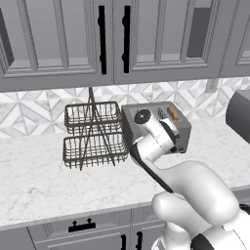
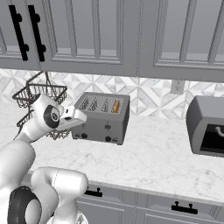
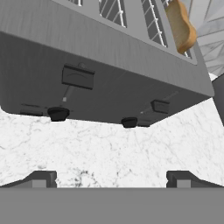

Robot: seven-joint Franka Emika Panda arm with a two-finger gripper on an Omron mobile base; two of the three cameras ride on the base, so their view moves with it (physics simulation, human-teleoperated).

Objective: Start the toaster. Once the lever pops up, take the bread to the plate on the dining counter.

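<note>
The grey brushed-metal toaster point(image 1: 158, 122) point(image 2: 104, 117) point(image 3: 109, 74) stands on the marble worktop against the backsplash. A tan slice of bread point(image 1: 172, 114) point(image 2: 116, 106) point(image 3: 180, 27) sticks up from its slot at one end. Two dark lever tabs show on the front face in the hand view: a larger, closer one point(image 3: 78, 76) and a smaller one point(image 3: 160, 106) below the bread's end, with black knobs point(image 3: 57, 113) beneath. My gripper point(image 3: 111, 179) point(image 2: 81, 118) hovers just in front of that face, open, with nothing between its fingertips point(image 3: 41, 178). The plate and the dining counter are out of view.
A two-tier dark wire basket rack point(image 1: 93, 134) point(image 2: 38, 94) stands to the toaster's left, close behind my arm. A dark boxy appliance point(image 2: 205, 127) point(image 1: 239, 114) sits to the right. Bare marble worktop point(image 2: 153, 157) lies in front, and wall cabinets point(image 1: 63, 39) hang above.
</note>
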